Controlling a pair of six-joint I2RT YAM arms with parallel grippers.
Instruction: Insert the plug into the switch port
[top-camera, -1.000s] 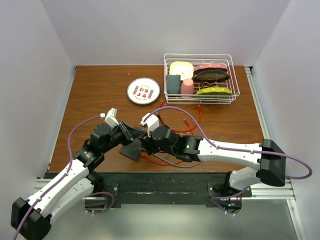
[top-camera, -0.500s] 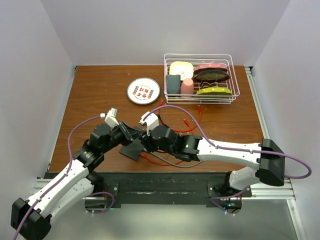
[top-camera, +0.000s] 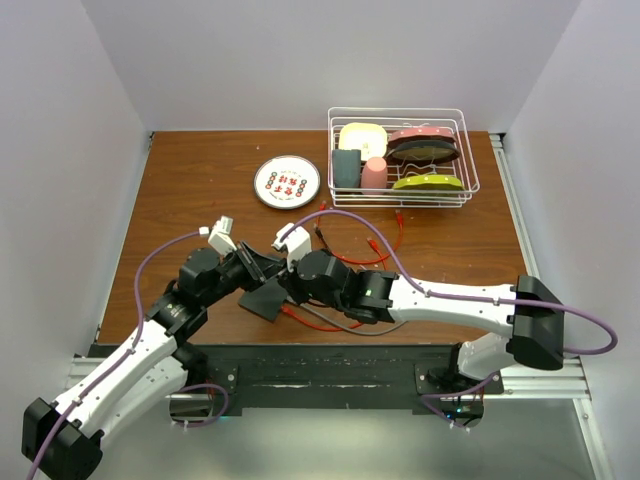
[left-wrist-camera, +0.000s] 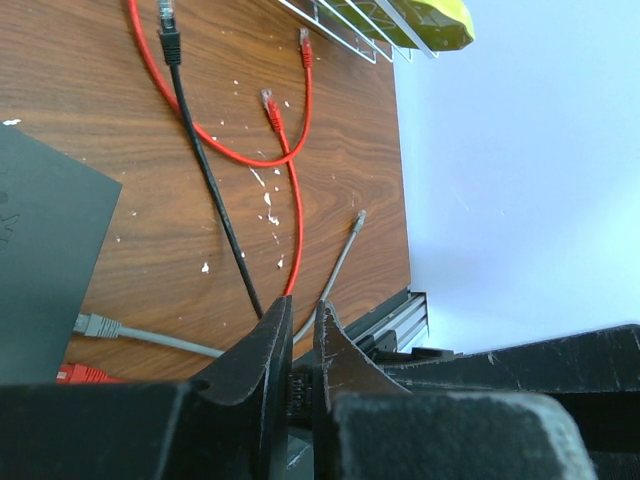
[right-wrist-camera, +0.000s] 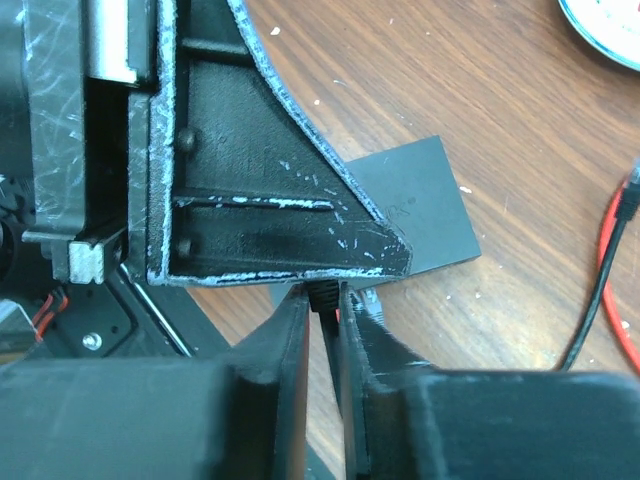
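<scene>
The flat dark-grey rectangular switch (right-wrist-camera: 420, 205) lay on the brown wooden counter (top-camera: 200, 190) near its front edge, right under the spot where the two arms met. It sat skewed, with corners rather than sides pointing at the arm bases. So much of it was covered that its long axis could not be read with confidence. The edge that mattered faced near and to the right. In the left wrist view a pale grey plug (left-wrist-camera: 92, 323) and a red plug (left-wrist-camera: 78, 375) sat against that edge, seemingly in sockets, though no socket showed. That put the socket side toward the right arm's fingers (right-wrist-camera: 285, 340), which hovered just beside that edge and looked better placed to push a plug in. The left arm's fingers (left-wrist-camera: 262, 360) reached across the switch from the left, their tips close to the right pair. Each pair was drawn almost together with only a slit between; whether either pinched a plug could not be told. A thin red cable (left-wrist-camera: 215, 150) and a black cable (left-wrist-camera: 215, 210) trailed farther out with free ends. The switch looked thin, matte and sharp-cornered, probably light enough to slide if pushed unbraced.
</scene>
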